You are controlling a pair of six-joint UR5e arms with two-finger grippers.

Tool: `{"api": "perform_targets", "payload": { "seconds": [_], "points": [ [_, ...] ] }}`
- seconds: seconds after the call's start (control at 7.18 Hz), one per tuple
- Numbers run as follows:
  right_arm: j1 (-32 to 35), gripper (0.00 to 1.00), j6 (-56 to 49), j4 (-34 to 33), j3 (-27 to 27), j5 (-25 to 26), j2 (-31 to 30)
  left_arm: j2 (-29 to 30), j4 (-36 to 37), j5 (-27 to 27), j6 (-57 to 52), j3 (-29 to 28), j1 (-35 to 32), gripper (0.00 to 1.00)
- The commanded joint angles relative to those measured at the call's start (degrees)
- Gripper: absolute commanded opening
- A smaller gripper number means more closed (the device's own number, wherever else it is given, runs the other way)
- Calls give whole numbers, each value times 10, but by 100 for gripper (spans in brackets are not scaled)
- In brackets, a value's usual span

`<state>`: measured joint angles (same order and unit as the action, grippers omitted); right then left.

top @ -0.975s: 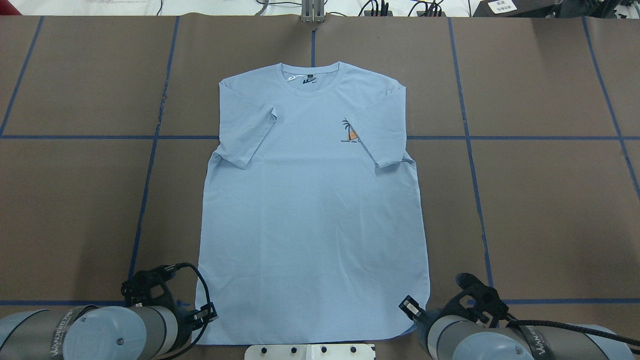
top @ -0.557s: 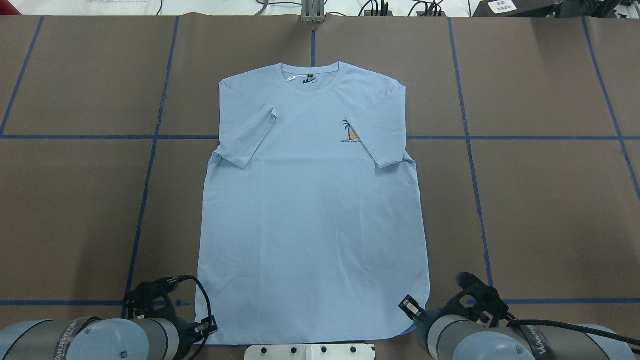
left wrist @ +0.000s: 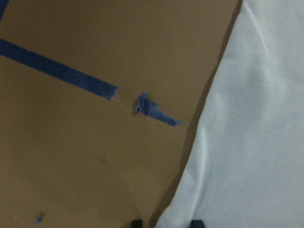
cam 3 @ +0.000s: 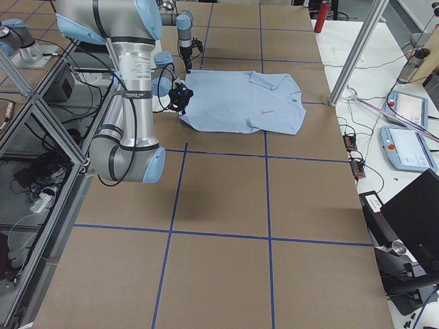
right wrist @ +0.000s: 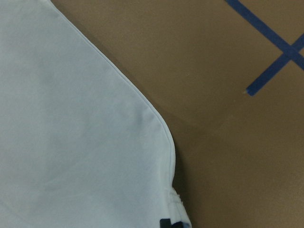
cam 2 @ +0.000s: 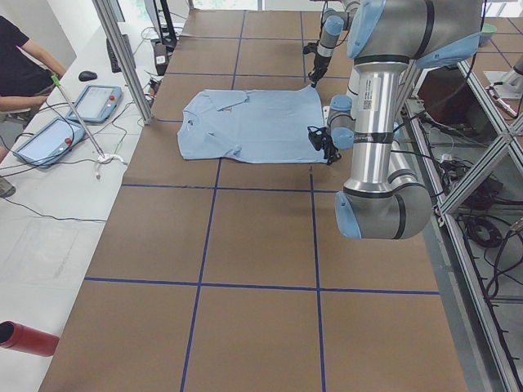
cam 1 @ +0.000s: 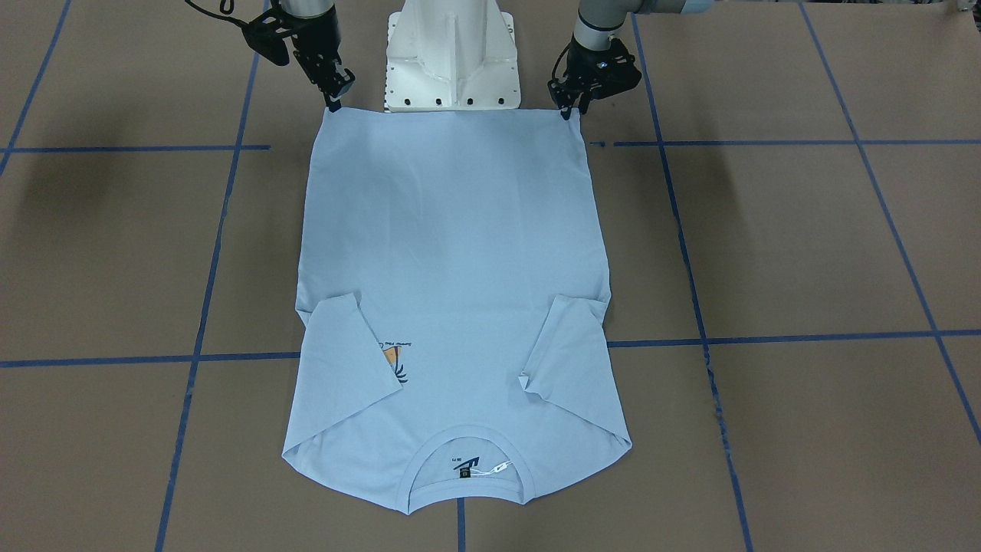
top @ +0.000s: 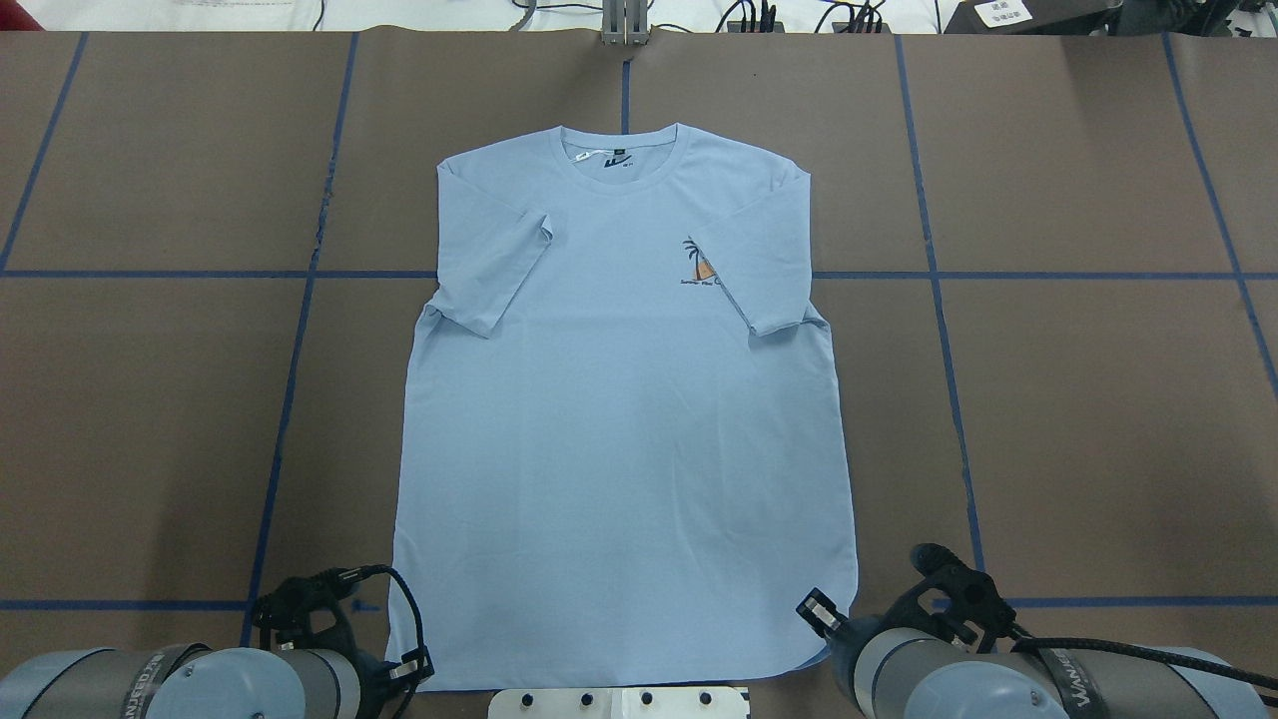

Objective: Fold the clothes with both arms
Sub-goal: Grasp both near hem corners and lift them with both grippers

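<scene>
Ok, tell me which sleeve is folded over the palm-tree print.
On the T-shirt, the sleeve on the robot's right side: its folded-in edge covers part of the palm-tree print. The other sleeve lies on plain fabric.

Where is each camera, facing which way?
Front-facing: opposite robot, facing it; left end effector, right end effector at T-shirt hem.
Overhead: behind robot, looking down; left arm, right arm.
Exterior left: table's left end; left arm near.
Exterior right: right end; right arm near.
Left wrist: down onto hem corner; fingertips.
Right wrist: likewise.
All show T-shirt.
</scene>
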<state>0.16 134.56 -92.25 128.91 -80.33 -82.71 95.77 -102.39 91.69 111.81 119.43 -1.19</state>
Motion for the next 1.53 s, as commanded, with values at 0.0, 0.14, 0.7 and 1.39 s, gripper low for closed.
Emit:
{"api": "perform_targets", "payload": {
  "seconds": [0.0, 0.14, 0.7, 1.39],
  "points": [
    [0, 0, 0, 0, 0, 0, 0, 0, 0, 28, -1, 27, -1, 0],
    [1, 0, 0, 0, 1, 0, -1, 1, 0, 27, -1, 31, -1, 0],
    [-33, 0, 0, -201, 164, 3, 12, 0, 94, 35, -2, 218, -19, 0],
    [319, 0, -361, -128, -108, -108, 192, 176, 90, 38, -314, -33, -341, 0]
  ]
}}
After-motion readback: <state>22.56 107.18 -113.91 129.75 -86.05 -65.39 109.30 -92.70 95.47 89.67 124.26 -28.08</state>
